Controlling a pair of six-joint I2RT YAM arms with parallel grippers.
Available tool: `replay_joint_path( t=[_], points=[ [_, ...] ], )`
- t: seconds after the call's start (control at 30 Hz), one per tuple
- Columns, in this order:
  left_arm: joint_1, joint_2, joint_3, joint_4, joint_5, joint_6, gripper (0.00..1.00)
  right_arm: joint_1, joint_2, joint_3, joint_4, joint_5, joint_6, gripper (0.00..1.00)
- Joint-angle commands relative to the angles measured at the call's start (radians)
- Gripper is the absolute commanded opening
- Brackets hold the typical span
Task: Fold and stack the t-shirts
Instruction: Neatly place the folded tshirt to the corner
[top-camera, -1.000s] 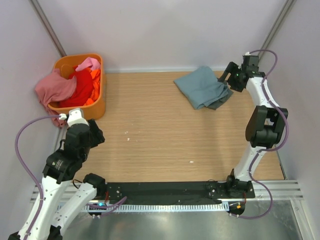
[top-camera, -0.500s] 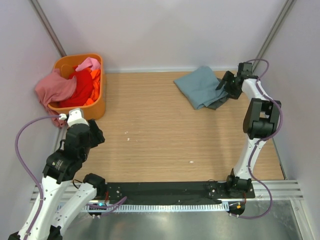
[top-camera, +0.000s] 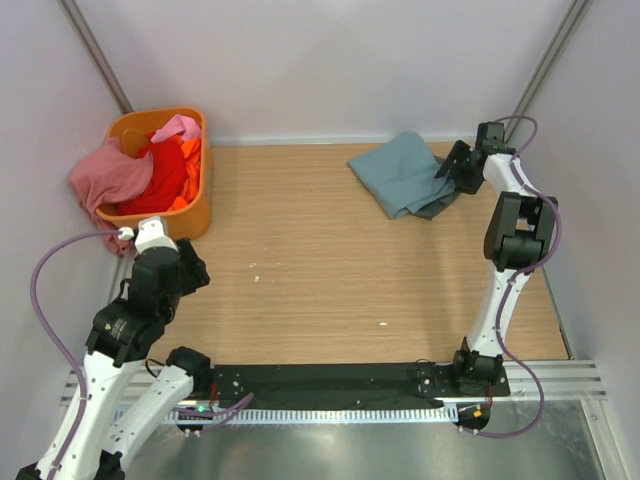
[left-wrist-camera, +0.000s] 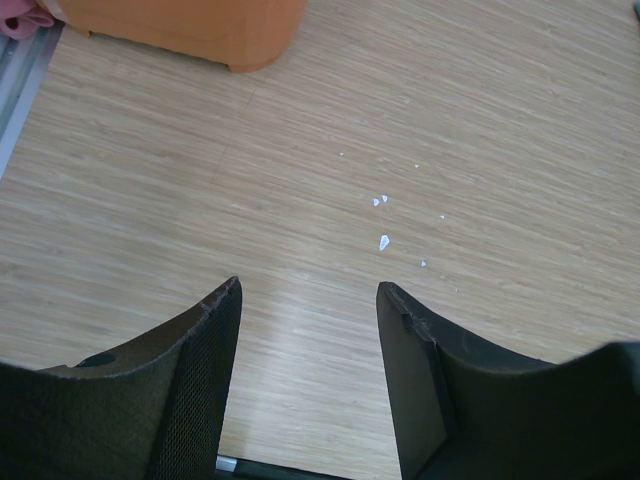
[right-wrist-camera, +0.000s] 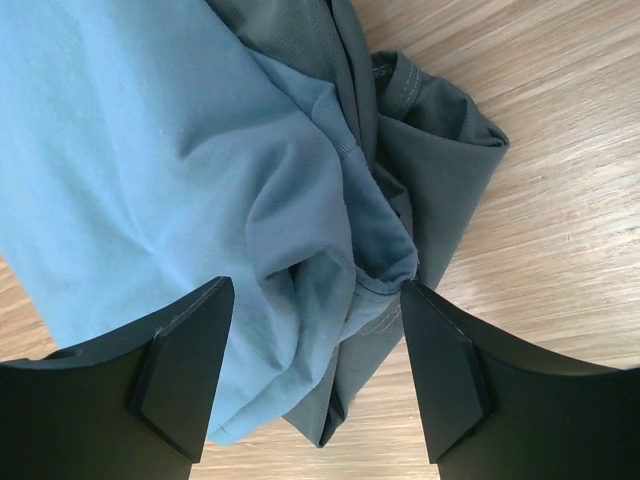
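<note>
A dusty blue-teal t-shirt (top-camera: 400, 172) lies folded at the back right of the table, on top of a dark grey-green one (top-camera: 440, 203). Both show in the right wrist view, the blue one (right-wrist-camera: 150, 150) and the grey-green one (right-wrist-camera: 440, 170). My right gripper (top-camera: 447, 168) is open, its fingers straddling the bunched edges of both shirts (right-wrist-camera: 316, 290). Pink (top-camera: 112, 175), red (top-camera: 160, 172) and orange (top-camera: 190, 165) shirts fill the basket. My left gripper (left-wrist-camera: 308, 290) is open and empty above bare wood.
The orange plastic basket (top-camera: 190, 215) stands at the back left, its corner visible in the left wrist view (left-wrist-camera: 190, 30). White specks (left-wrist-camera: 383, 240) lie on the wooden table. Walls close in the back and both sides.
My right gripper has moved lower and nearer the shirt pile's right edge, from above the table's back right corner. The left arm has not moved.
</note>
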Motion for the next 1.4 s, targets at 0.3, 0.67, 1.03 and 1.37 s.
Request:
replay_joint_path(
  t=[0.3, 0.67, 1.03, 1.37],
  points=[
    [0.007, 0.009, -0.001, 0.037, -0.016, -0.004, 0.58, -0.005, 0.000, -0.009, 0.026, -0.030, 0.003, 0.40],
    [0.007, 0.003, -0.002, 0.037, -0.014, -0.004, 0.58, 0.003, -0.001, 0.126, -0.037, -0.087, 0.009, 0.01],
    [0.007, -0.016, -0.004, 0.038, -0.016, -0.005, 0.58, 0.046, 0.020, 0.451, -0.187, -0.149, 0.030, 0.01],
    [0.007, -0.022, -0.007, 0.040, -0.016, -0.005, 0.58, 0.044, 0.077, 0.692, -0.229, -0.220, 0.066, 0.01]
  ],
)
